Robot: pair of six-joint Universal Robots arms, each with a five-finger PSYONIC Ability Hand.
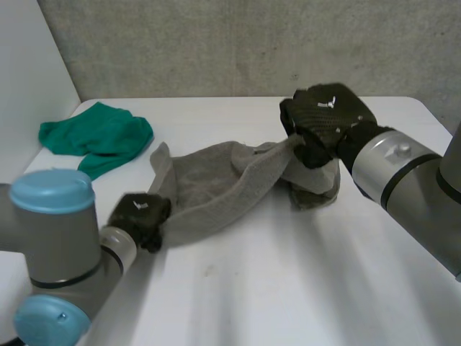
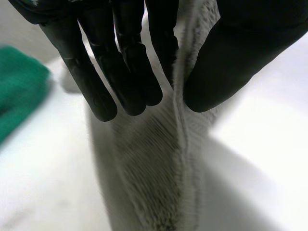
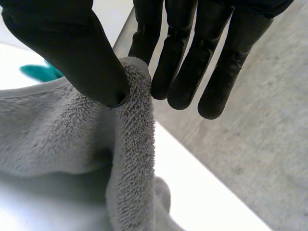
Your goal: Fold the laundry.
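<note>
A grey towel (image 1: 216,191) lies bunched across the middle of the white table (image 1: 288,288). My left hand (image 1: 138,215) is at its near left edge; in the left wrist view the thumb (image 2: 226,67) and fingers (image 2: 120,72) pinch a ridge of the grey towel (image 2: 159,168). My right hand (image 1: 325,119) is raised over the towel's right end. There its thumb (image 3: 72,48) and fingers (image 3: 178,62) pinch an edge of the towel (image 3: 134,144), which hangs down from the grip to the table.
A green cloth (image 1: 97,137) lies crumpled at the table's far left, beside a white wall. A grey concrete wall stands behind the table. Bare table stretches along the near side and at the right.
</note>
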